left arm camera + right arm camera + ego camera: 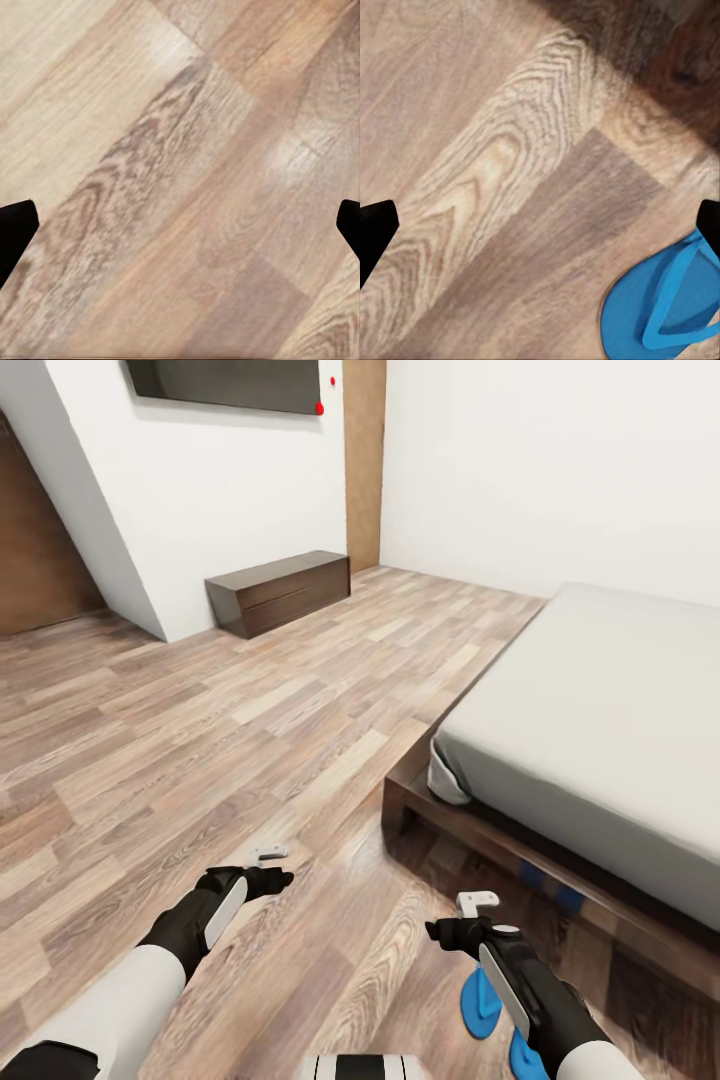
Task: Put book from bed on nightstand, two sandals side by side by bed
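Two bright blue sandals lie on the wood floor beside the bed (600,710). One sandal (478,1002) peeks out left of my right forearm, and the second sandal (520,1057) is mostly hidden under that arm. In the right wrist view a sandal (664,311) with its strap sits at the frame's corner. My right gripper (462,918) (540,225) hovers open above the floor just ahead of them, holding nothing. My left gripper (277,868) (180,225) is open over bare planks. The book and the nightstand are out of view.
The bed's dark wooden frame (470,830) juts out low close to my right gripper, with blue glints on its side. A long low dark-brown cabinet (280,592) stands against the far white wall under a dark panel (230,382). Wood floor (200,740) stretches left.
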